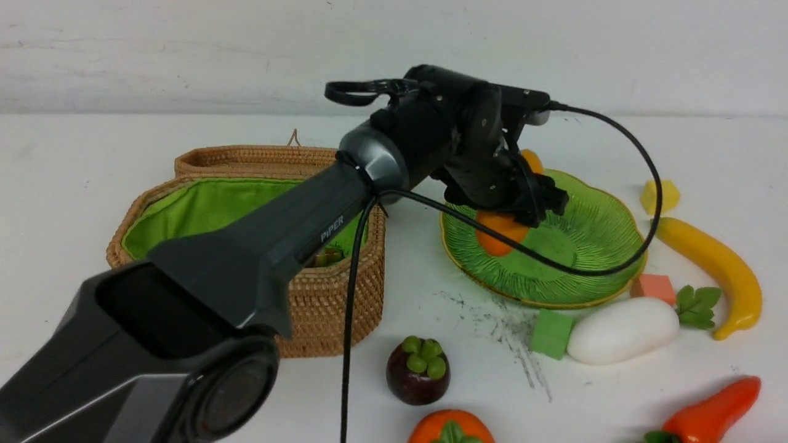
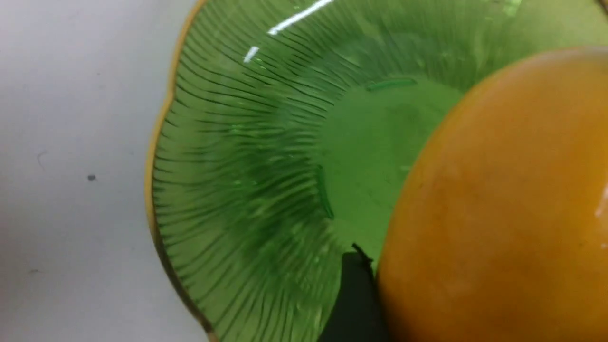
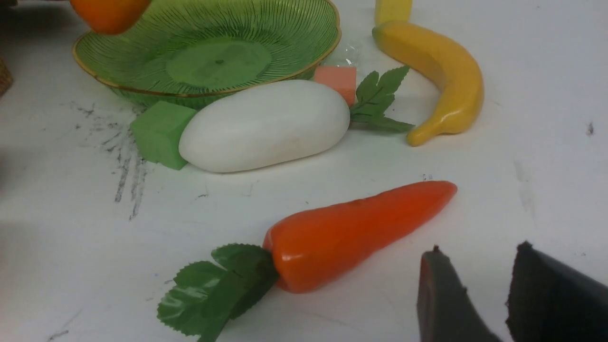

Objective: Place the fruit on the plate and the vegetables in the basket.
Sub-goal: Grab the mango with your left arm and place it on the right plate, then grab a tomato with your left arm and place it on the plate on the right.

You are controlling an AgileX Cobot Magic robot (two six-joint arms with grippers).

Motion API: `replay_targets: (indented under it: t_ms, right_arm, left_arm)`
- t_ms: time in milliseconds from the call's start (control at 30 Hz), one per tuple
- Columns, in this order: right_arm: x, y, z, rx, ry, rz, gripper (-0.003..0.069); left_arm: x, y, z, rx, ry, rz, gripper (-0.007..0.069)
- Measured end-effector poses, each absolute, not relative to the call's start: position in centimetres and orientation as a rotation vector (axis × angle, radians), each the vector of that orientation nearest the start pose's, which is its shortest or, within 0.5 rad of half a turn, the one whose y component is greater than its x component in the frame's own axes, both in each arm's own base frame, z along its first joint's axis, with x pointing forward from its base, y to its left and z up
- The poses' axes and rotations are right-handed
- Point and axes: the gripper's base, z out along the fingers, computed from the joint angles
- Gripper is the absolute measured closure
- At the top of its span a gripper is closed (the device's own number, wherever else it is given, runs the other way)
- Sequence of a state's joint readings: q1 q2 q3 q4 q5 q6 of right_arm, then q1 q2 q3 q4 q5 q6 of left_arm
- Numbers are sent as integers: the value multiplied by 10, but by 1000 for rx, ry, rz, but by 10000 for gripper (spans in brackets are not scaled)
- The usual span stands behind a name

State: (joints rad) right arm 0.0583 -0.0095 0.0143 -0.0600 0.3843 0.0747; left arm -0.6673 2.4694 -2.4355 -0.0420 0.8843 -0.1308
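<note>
Front: left arm crosses the basket (image 1: pixel 332 307), hiding much of its inside. Left gripper (image 1: pixel 523 197) fingers pinch the mango (image 1: pixel 500 237) over the plate (image 1: pixel 609 227); contact with the plate unclear. Persimmon (image 1: pixel 477 431) and carrot (image 1: pixel 714 409) cut off by the frame edge.

Left wrist: mango fills half the frame; one finger (image 2: pixel 356 294) against it, the other unseen.

Right wrist: right gripper (image 3: pixel 484 294) fingers spread, empty, over the tabletop (image 3: pixel 95 237) near the carrot. Radish (image 3: pixel 266 123) just beside the plate, banana (image 3: pixel 437 71) near.

Right of plate (image 1: pixel 594 237) free; left tool (image 1: pixel 523 206) w/ mango (image 1: pixel 497 239) over left; radish (image 1: pixel 622 330) blocks front.
</note>
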Motion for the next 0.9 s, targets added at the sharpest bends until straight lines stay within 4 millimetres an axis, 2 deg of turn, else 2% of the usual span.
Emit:
replay_targets:
  t_ms: [167, 367, 467, 533, 567, 633, 700, 833, 900]
  right_arm:
    - [52, 1, 174, -21, 1872, 32, 421]
    - [52, 1, 174, -21, 1872, 32, 421]
    - [52, 1, 174, -21, 1872, 32, 421]
    - [52, 1, 174, -21, 1872, 32, 421]
    - [52, 1, 174, -21, 1872, 32, 421]
    - [52, 1, 174, -21, 1872, 32, 421]
    - [52, 1, 174, -21, 1872, 32, 421]
    - [52, 1, 174, -21, 1872, 32, 421]
    - [52, 1, 174, -21, 1872, 32, 421]
  left_arm:
    - [436, -349, 228, 614, 2369, -439, -28]
    - [433, -347, 233, 621, 2398, -434, -41]
    - [419, -337, 258, 667, 2461, -404, -15]
    - [405, -324, 288, 721, 2494, -398, 9]
    - [404, -322, 291, 727, 2497, -397, 11]
    - [382, -305, 334, 791, 2466, -424, 35]
    - [362, -291, 359, 842, 2442, -451, 43]
    - [316, -267, 381, 940, 2421, -484, 47]
    - [292, -263, 377, 967, 2392, -491, 46]
